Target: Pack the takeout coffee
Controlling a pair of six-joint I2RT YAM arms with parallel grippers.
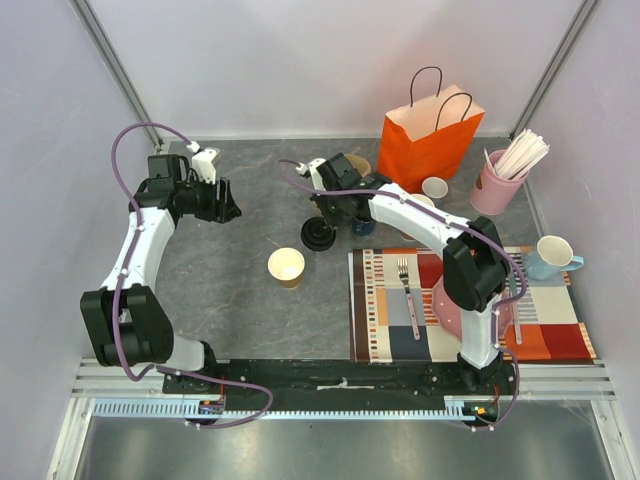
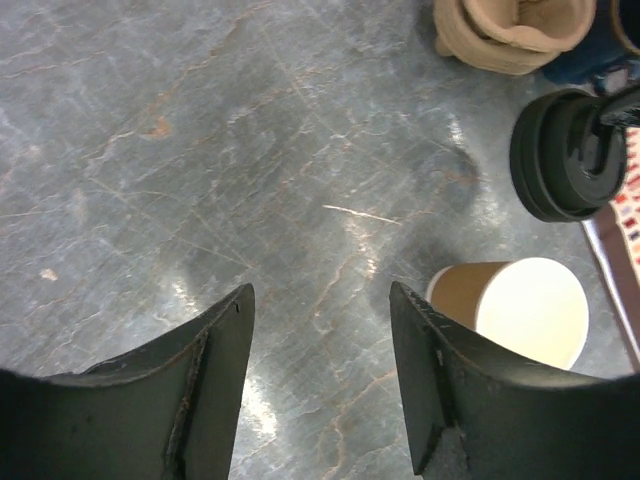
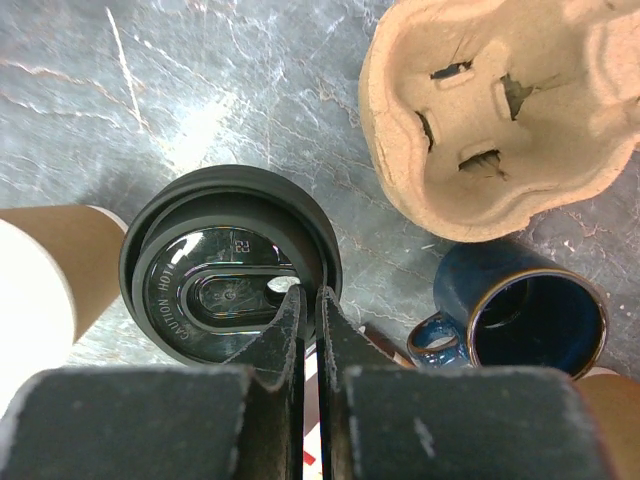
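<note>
No lidded cup is in view. An open brown kraft cup (image 1: pixel 286 267) with a cream inside stands lidless on the grey table; it also shows in the left wrist view (image 2: pixel 525 310) and at the left edge of the right wrist view (image 3: pixel 40 290). A round black lid (image 3: pixel 230 275) is just right of and behind it, also in the top view (image 1: pixel 318 235) and the left wrist view (image 2: pixel 565 155). My right gripper (image 3: pixel 310 295) is shut on the lid's rim. My left gripper (image 2: pixel 320 300) is open and empty over bare table, left of the cup.
A pulp cup carrier (image 3: pixel 500 110) and a dark blue mug (image 3: pixel 535 320) lie just behind the lid. An orange paper bag (image 1: pixel 430 140) stands at the back. A pink holder of straws (image 1: pixel 497 185), a light blue mug (image 1: pixel 550 258) and a striped placemat (image 1: pixel 470 320) with a fork are on the right.
</note>
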